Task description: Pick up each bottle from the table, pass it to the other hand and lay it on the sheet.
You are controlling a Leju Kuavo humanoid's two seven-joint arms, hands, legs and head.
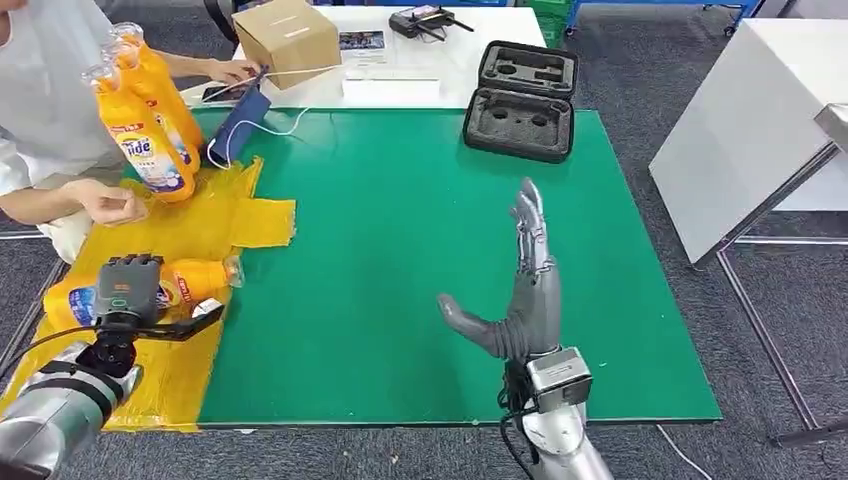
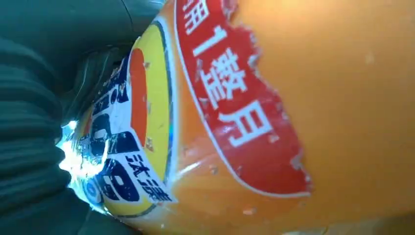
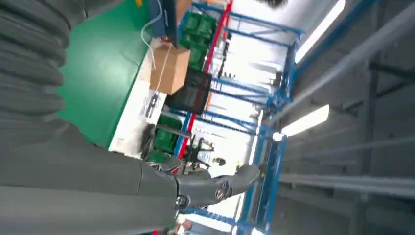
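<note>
An orange detergent bottle (image 1: 195,281) (image 2: 318,88) is held on its side above the yellow sheet (image 1: 200,225) at the table's left edge. My left hand (image 1: 127,289) is over its middle and grips it; the bottle's red and blue label sits right against the hand (image 2: 29,147) in the left wrist view. My right hand (image 1: 525,280) (image 3: 73,166) stands open above the green mat (image 1: 400,250), fingers straight up, holding nothing. A person is at the far left, and two more orange bottles (image 1: 145,115) stand upright at the sheet's far end.
One of the person's hands rests by the sheet. A black foam case (image 1: 520,98) lies open at the mat's far edge, with a cardboard box (image 1: 286,40) and a blue tablet (image 1: 240,122) nearby. A white table (image 1: 760,120) stands to the right.
</note>
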